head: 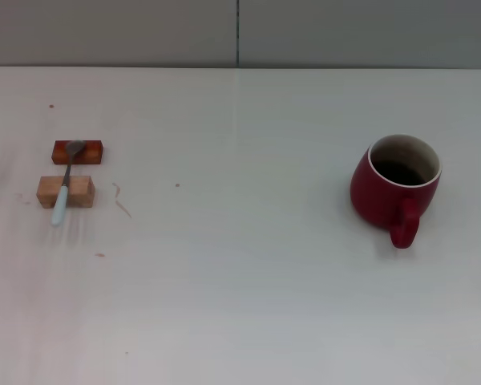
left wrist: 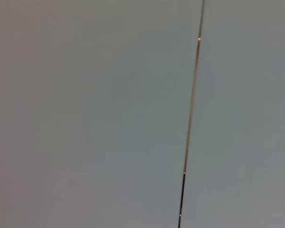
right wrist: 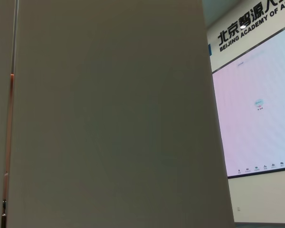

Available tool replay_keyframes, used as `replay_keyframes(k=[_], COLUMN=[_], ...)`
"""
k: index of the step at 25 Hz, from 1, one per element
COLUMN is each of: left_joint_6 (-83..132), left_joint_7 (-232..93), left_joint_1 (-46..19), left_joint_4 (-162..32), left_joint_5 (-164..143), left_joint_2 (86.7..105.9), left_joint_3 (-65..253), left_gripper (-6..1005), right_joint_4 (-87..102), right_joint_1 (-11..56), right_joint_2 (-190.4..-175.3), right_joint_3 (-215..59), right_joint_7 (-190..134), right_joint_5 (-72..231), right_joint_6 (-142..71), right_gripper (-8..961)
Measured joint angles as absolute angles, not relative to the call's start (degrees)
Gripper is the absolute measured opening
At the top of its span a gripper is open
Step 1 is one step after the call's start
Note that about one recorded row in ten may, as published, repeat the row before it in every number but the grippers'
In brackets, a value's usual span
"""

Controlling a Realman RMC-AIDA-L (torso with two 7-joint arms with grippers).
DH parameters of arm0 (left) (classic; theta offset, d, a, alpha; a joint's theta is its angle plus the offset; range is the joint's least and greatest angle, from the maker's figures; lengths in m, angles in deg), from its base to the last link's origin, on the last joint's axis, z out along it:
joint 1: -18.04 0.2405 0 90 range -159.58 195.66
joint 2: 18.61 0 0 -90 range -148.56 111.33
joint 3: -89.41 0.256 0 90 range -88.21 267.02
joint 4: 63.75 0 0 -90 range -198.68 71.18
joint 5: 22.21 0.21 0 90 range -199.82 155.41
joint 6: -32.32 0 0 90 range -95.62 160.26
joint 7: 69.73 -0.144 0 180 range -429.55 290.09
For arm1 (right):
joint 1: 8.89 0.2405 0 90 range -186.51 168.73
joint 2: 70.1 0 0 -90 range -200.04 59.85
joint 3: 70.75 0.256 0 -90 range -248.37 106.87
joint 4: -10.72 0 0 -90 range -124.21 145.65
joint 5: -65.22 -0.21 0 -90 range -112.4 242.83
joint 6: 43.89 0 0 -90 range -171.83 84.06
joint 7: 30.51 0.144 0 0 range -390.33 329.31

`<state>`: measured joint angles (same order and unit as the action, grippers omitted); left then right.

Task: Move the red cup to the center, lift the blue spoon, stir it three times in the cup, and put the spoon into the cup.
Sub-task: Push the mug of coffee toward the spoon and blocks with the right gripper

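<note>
The red cup (head: 395, 189) stands upright on the right side of the white table (head: 240, 281) in the head view, its loop handle turned toward the front edge and its inside dark. Far to the left lies the blue spoon (head: 65, 184), its grey bowl resting on a reddish block (head: 77, 151) and its pale blue handle across a light wooden block (head: 65, 192). Neither gripper shows in any view. Both wrist views take in a grey partition wall.
A grey partition wall (head: 240, 32) runs along the table's far edge. Small reddish marks dot the tabletop near the blocks. A large lit screen (right wrist: 254, 118) with signage above it shows in the right wrist view.
</note>
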<state>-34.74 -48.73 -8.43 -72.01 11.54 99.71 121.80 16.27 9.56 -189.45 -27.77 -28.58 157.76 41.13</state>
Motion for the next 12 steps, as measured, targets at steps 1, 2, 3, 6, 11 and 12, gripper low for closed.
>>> replay_keyframes(k=[1, 2, 3, 6, 11, 12], left_joint_6=[-34.7, -34.7, -34.7, -34.9, -35.1, -35.1], left_joint_7=[-48.7, -48.7, -48.7, -48.7, -48.7, -48.7], left_joint_1=[-8.4, -8.4, -8.4, -8.3, -8.3, -8.3], left_joint_4=[-72.0, -72.0, -72.0, -72.0, -72.0, -72.0], left_joint_5=[11.5, 11.5, 11.5, 11.5, 11.5, 11.5], left_joint_2=[99.72, 99.75, 99.75, 99.77, 99.86, 99.87], left_joint_3=[121.8, 121.8, 121.8, 121.7, 121.7, 121.7], left_gripper=[859, 859, 859, 859, 859, 859], right_joint_4=[16.3, 16.3, 16.3, 16.3, 16.3, 16.2], right_joint_1=[9.6, 9.5, 9.5, 9.5, 9.4, 9.4], right_joint_2=[-189.45, -189.45, -189.45, -189.44, -189.45, -189.45], right_joint_3=[-27.8, -27.8, -27.8, -27.8, -27.8, -27.8], right_joint_7=[-28.6, -28.6, -28.6, -28.6, -28.6, -28.6], right_joint_5=[157.8, 157.8, 157.8, 157.8, 157.8, 157.8], right_joint_6=[41.1, 41.1, 41.1, 41.1, 41.1, 41.1], right_gripper=[666, 666, 666, 665, 665, 665])
